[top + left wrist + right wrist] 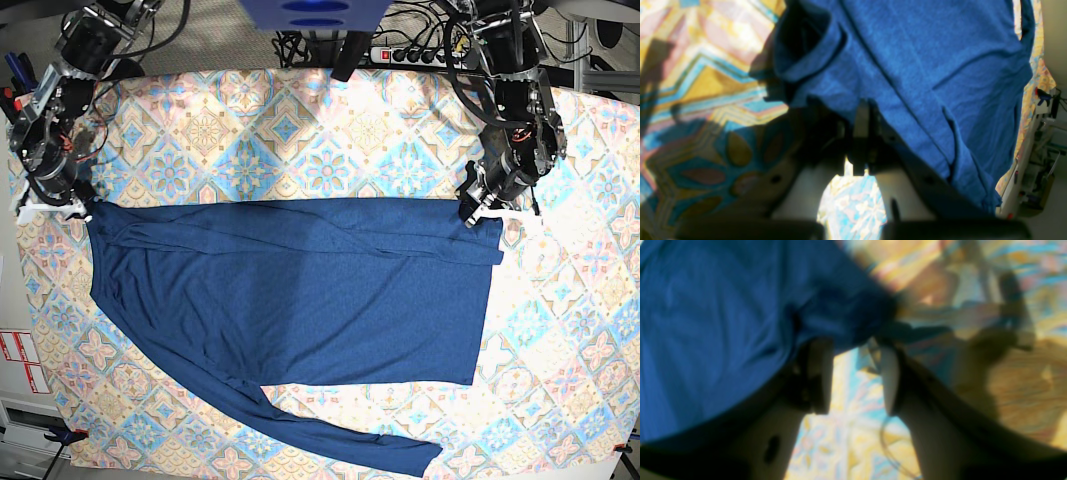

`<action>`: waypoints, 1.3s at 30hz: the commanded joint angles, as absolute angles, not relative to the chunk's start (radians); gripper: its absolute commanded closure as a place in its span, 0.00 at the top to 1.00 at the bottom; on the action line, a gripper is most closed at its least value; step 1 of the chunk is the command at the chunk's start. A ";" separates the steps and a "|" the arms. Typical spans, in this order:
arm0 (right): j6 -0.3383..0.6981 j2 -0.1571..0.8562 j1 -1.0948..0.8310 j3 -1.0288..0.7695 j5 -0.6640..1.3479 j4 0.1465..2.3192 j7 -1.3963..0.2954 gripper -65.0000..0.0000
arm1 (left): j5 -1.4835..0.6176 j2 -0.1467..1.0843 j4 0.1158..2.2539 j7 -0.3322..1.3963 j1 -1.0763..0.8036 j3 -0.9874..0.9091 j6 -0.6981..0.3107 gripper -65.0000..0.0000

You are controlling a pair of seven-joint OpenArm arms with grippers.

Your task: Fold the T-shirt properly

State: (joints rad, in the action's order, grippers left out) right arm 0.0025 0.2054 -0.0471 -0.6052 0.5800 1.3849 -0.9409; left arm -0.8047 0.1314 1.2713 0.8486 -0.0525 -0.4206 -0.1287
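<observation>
Base view shows the patterned pastel tablecloth [300, 130] carrying the dark navy-blue long-sleeved knit T-shirt [300, 300], spread wide across its middle, one sleeve trailing toward 5 o'clock. At 10 o'clock the left gripper [487, 212] pinches a top corner; at 2 o'clock the right gripper [62, 207] stands parted beside the other, likely stretching that edge flat for folding.

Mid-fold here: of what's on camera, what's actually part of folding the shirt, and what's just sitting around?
Part of the job:
- shirt, spread out, one sleeve trailing at the near edge
- left gripper, shut on the shirt's corner
- right gripper, open at the other corner

Just there:
- patterned tablecloth under it all
- power strip and cables behind the table
</observation>
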 commanded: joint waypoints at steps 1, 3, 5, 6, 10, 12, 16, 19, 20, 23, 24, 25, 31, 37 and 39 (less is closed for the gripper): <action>0.012 0.217 -0.031 -0.610 0.591 1.397 -0.932 0.43 | -0.820 0.142 1.285 0.840 -0.047 -0.421 -0.137 0.00; 0.012 0.217 -0.031 -0.610 0.595 1.371 -0.935 0.46 | -0.820 0.142 1.285 0.840 -0.050 -0.421 -0.137 0.00; 0.012 0.217 -0.030 -0.611 0.595 1.326 -0.947 0.48 | -0.820 0.142 1.285 0.840 -0.053 -0.421 -0.137 0.00; 0.012 0.217 -0.028 -0.611 0.595 1.307 -0.949 0.49 | -0.820 0.142 1.285 0.840 -0.053 -0.421 -0.137 0.00; 0.012 0.217 0.022 -0.611 0.595 1.247 -0.949 0.49 | -0.820 0.142 1.285 0.840 -0.054 -0.421 -0.137 0.00; 0.012 0.217 0.039 -0.611 0.595 1.210 -0.944 0.49 | -0.820 0.142 1.285 0.840 -0.054 -0.421 -0.137 0.00; 0.012 0.216 0.077 -0.611 0.595 1.158 -0.943 0.49 | -0.820 0.142 1.285 0.840 -0.054 -0.421 -0.137 0.00; 0.012 0.214 0.108 -0.611 0.595 1.121 -0.943 0.49 | -0.820 0.143 1.285 0.840 -0.054 -0.421 -0.137 0.00; 0.012 0.214 0.119 -0.611 0.595 1.107 -0.943 0.49 | -0.820 0.143 1.285 0.840 -0.054 -0.421 -0.137 0.00; 0.012 0.214 0.148 -0.610 0.593 1.064 -0.941 0.49 | -0.819 0.142 1.285 0.840 -0.054 -0.421 -0.137 0.00; 0.012 0.214 0.159 -0.610 0.593 1.046 -0.940 0.49 | -0.819 0.142 1.285 0.840 -0.054 -0.421 -0.137 0.00; 0.012 0.214 0.171 -0.610 0.591 1.032 -0.938 0.49 | -0.819 0.142 1.285 0.840 -0.054 -0.421 -0.137 0.00; 0.012 0.214 0.228 -0.607 0.591 0.932 -0.875 0.48 | -0.819 0.140 1.285 0.840 -0.054 -0.421 -0.137 0.00; 0.012 0.214 0.262 -0.607 0.590 0.875 -0.869 0.43 | -0.822 0.142 1.285 0.842 -0.056 -0.421 -0.139 0.00; 0.012 0.214 0.262 -0.607 0.591 0.875 -0.871 0.32 | -0.822 0.142 1.285 0.843 -0.058 -0.421 -0.139 0.00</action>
